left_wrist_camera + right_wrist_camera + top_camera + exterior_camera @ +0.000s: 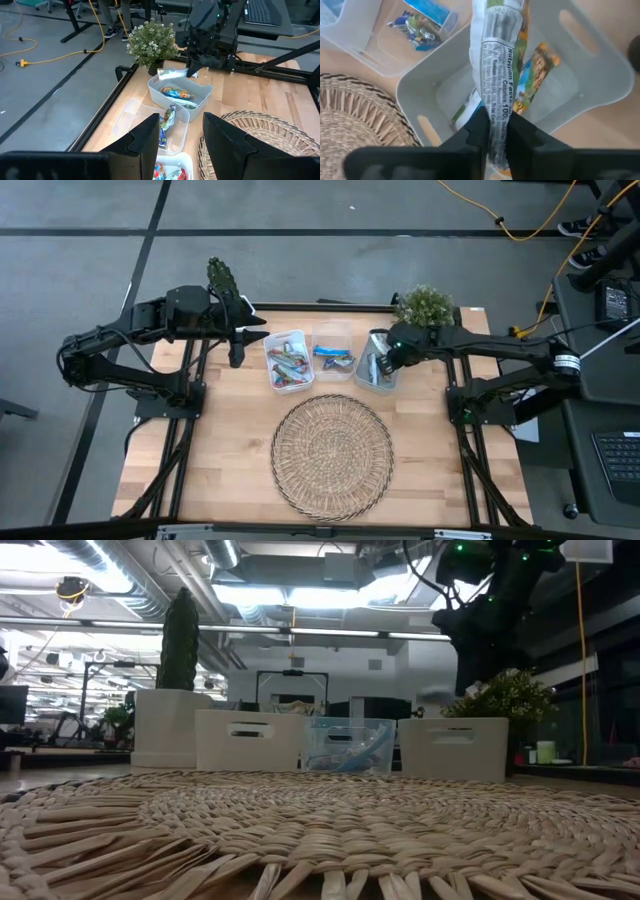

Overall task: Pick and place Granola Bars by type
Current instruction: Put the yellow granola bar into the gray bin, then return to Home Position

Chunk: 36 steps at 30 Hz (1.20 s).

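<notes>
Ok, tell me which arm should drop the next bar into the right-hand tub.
Right. Its hand is shut on a silvery white bar directly above the white tub. The left hand waits open, empty, beside the far tub.

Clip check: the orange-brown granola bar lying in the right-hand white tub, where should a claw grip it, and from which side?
Grip the orange-brown bar across its narrow width near mid-length, coming straight down from above: it lies low inside the white tub, whose walls block side approaches. The right claw is already shut on a silvery-white bar above it.
</notes>
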### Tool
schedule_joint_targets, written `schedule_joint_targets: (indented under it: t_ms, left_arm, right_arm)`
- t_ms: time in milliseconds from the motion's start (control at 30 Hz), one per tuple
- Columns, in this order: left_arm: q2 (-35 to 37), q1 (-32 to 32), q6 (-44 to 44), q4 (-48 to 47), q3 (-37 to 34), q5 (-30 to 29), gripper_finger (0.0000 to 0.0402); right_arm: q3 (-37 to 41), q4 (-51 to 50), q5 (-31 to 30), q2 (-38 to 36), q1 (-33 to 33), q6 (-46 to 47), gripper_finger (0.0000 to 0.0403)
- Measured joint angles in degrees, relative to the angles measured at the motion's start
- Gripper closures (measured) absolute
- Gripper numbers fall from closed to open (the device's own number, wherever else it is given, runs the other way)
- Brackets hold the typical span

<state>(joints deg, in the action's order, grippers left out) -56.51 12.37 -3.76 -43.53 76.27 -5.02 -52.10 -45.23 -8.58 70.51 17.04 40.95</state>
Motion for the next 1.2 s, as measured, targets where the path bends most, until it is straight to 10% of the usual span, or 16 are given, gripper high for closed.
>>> schedule_joint_targets:
  t_ms: [400, 800, 1200]
  left_arm:
    - [0.35, 0.01, -0.86, 1.06, 0.00, -0.70, 0.0258]
    - [8.97, 0.03, -8.49, -19.78, -0.02, -15.47, 0.0258]
    - [49.71, 0.01, -8.18, 7.59, -25.40, -9.93, 0.0258]
  right_arm:
    - [-5.51, -0.08, 3.74, -2.15, -0.98, -5.69, 0.0207]
    - [-23.58, 0.60, -20.04, -15.13, -11.61, -24.30, 0.0206]
    - [-25.53, -0.29, -16.83, -18.05, -12.61, -31.41, 0.0253]
